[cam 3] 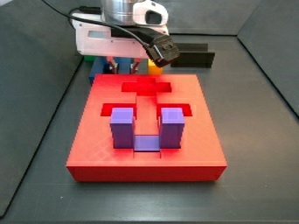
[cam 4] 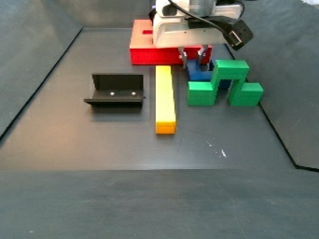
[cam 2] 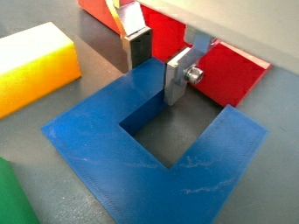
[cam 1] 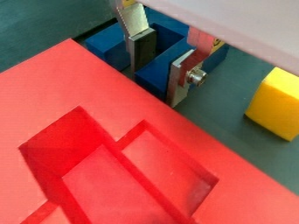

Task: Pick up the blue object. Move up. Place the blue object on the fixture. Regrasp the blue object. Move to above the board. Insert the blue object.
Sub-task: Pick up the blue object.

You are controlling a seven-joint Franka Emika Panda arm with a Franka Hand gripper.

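A dark grey floor with dark walls carries the red board, which has a purple block seated in it. The blue object lies flat between board and green block, while the fixture stands well apart. The gripper is low over the blue object, one prong between its closed fingers; most likely they grip it.

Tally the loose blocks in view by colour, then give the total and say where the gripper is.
Blue object: 1
Purple block: 1
Green block: 1
Yellow bar: 1
Total: 4
The gripper straddles one prong of the blue object, beside the board.
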